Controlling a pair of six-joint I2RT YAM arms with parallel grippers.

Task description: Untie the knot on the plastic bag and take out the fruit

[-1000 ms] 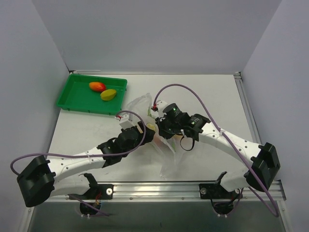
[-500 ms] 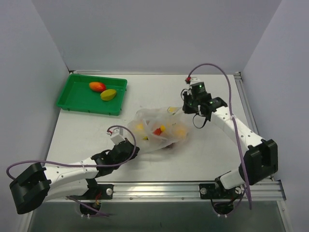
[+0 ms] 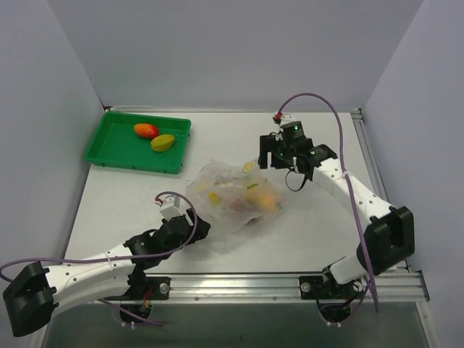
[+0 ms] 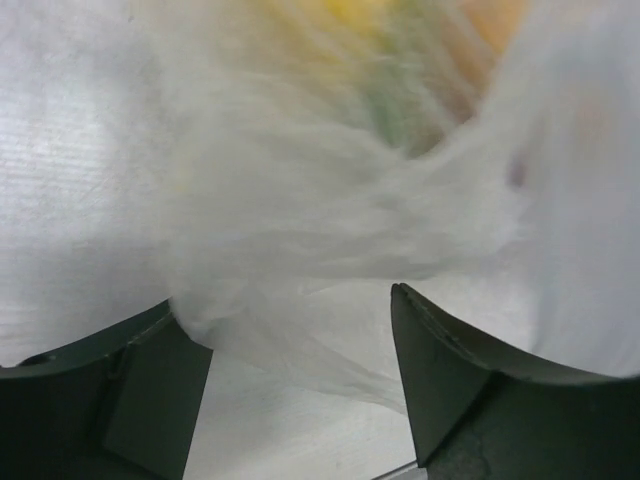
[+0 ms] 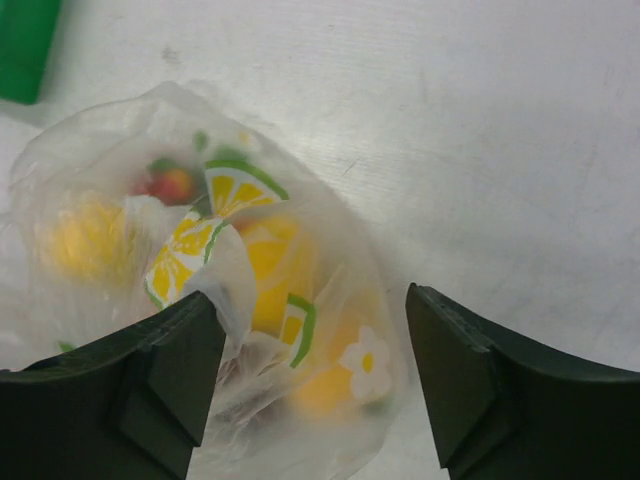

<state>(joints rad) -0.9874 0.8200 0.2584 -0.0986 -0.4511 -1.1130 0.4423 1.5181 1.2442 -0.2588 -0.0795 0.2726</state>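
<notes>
Flanking the bag [image 3: 233, 197], left end effector [image 4: 300, 335] and right end effector [image 5: 308, 305] gape empty. Untying looks unstarted; next, pinch the knot [image 4: 335, 245].

Bag [image 3: 233, 196] now flat, right arm [image 3: 341, 183] rearward.

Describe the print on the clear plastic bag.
The clear thin plastic bag carries yellow lemon slices, green-rimmed, and a white flower; right wrist view.

The white bench [image 3: 326, 217] carried two things; a green tray [image 3: 116, 147] sat at its far left corner, close to the side wall; a clear plastic bag [image 3: 228, 199] lay slumped near the middle, close to the tray.
</notes>
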